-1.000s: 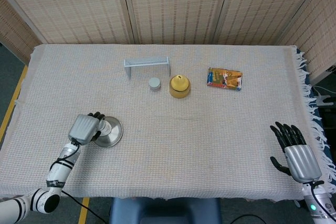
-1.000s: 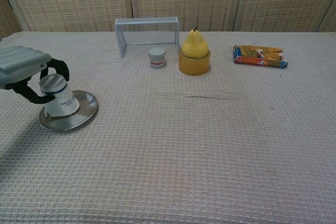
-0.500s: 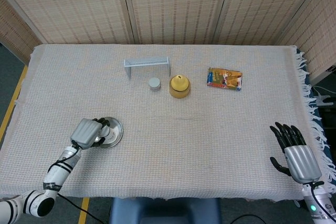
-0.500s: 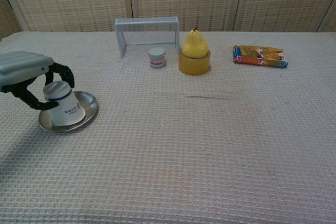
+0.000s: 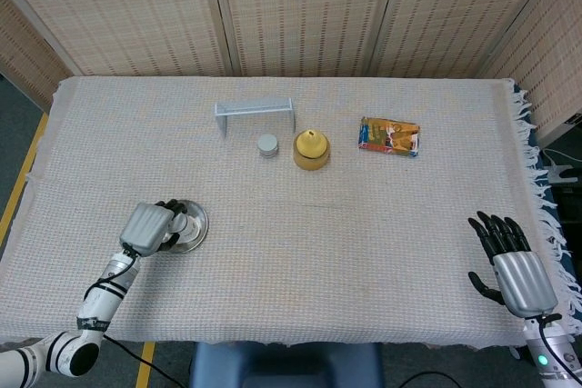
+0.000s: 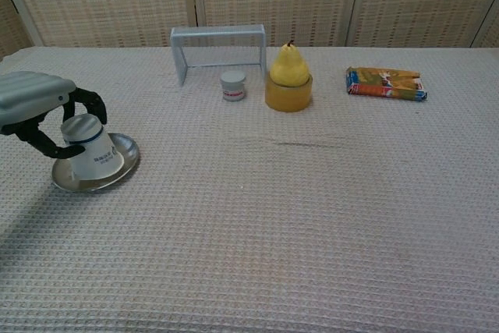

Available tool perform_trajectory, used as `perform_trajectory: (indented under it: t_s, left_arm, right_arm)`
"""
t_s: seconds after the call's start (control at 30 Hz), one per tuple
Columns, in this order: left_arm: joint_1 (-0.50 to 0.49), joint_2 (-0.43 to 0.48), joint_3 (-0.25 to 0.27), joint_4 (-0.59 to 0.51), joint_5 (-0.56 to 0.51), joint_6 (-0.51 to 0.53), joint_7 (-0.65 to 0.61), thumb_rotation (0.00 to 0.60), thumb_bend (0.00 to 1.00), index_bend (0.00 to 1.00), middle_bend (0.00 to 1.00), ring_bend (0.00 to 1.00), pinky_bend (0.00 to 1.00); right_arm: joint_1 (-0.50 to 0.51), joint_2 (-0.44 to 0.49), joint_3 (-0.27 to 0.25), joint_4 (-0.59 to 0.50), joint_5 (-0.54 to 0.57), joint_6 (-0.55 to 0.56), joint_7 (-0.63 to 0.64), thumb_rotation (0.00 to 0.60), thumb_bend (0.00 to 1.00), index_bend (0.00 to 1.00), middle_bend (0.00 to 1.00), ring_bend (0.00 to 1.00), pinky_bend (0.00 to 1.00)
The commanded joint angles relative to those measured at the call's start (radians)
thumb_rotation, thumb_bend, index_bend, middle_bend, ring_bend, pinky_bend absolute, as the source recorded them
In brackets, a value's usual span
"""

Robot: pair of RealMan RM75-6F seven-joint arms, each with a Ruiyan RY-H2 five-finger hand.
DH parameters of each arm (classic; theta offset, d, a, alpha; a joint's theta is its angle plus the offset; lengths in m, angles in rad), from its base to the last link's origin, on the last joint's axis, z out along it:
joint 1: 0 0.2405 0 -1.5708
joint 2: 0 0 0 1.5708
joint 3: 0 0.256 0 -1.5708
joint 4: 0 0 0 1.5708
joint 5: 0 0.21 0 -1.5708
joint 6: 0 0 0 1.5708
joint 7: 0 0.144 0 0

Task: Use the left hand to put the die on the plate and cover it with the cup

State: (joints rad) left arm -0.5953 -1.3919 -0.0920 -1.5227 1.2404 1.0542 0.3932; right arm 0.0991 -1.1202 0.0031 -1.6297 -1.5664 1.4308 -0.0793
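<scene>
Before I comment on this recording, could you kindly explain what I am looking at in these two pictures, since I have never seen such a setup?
This is a robot with two arms, each ending in a hand with fingers, steered remotely by a person. One picture looks down from its head camera, the other looks forward from its chest. The left hand holds an upturned white cup that is on a metal plate and tilted. The die cannot be seen. The right hand hovers open near the table's edge, holding nothing. On the cloth-covered table further back are a small white rack, a small jar, a pear sitting in a yellow bowl, and a colourful snack packet.
</scene>
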Motion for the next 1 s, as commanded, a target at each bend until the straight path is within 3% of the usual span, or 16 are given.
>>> perform_trajectory:
  t_s: [0.03, 0.2, 0.37, 0.67, 0.87, 0.93, 1.0]
  left_arm:
    - [0.015, 0.059, 0.018, -0.072, 0.068, 0.013, -0.069, 0.6, 0.45, 0.5, 0.67, 0.62, 0.78]
    - [0.053, 0.094, 0.004, -0.089, 0.087, 0.103, -0.078, 0.6, 0.45, 0.5, 0.66, 0.62, 0.78]
    - [0.119, 0.131, 0.012, -0.099, 0.034, 0.169, -0.042, 0.6, 0.44, 0.49, 0.66, 0.61, 0.78]
    - [0.161, 0.132, 0.046, -0.062, -0.106, 0.093, -0.003, 0.6, 0.44, 0.44, 0.62, 0.59, 0.78]
    - [0.159, 0.105, 0.051, -0.025, -0.096, 0.083, 0.008, 0.6, 0.44, 0.4, 0.57, 0.58, 0.78]
    - [0.159, 0.102, 0.051, -0.025, -0.102, 0.077, 0.01, 0.6, 0.43, 0.37, 0.53, 0.58, 0.77]
    - [0.161, 0.108, 0.051, -0.037, -0.105, 0.067, -0.003, 0.6, 0.41, 0.25, 0.41, 0.56, 0.76]
  right_arm:
    - [0.0, 0.0, 0.0, 0.0, 0.0, 0.0, 0.0, 0.6, 0.19, 0.0, 0.0, 0.0, 0.0]
    - [0.001, 0.0, -0.003, -0.001, -0.003, -0.004, -0.001, 0.6, 0.19, 0.0, 0.0, 0.0, 0.0]
    - [-0.002, 0.002, -0.003, -0.004, -0.006, 0.005, -0.001, 0.6, 0.19, 0.0, 0.0, 0.0, 0.0]
    - [-0.005, 0.001, -0.005, -0.008, -0.01, 0.007, -0.008, 0.6, 0.19, 0.0, 0.0, 0.0, 0.0]
    - [-0.007, 0.0, -0.007, -0.01, -0.014, 0.01, -0.011, 0.6, 0.19, 0.0, 0.0, 0.0, 0.0]
    - [-0.008, 0.0, -0.007, -0.01, -0.014, 0.013, -0.011, 0.6, 0.19, 0.0, 0.0, 0.0, 0.0]
    - [-0.009, 0.001, -0.006, -0.01, -0.013, 0.014, -0.011, 0.6, 0.19, 0.0, 0.0, 0.0, 0.0]
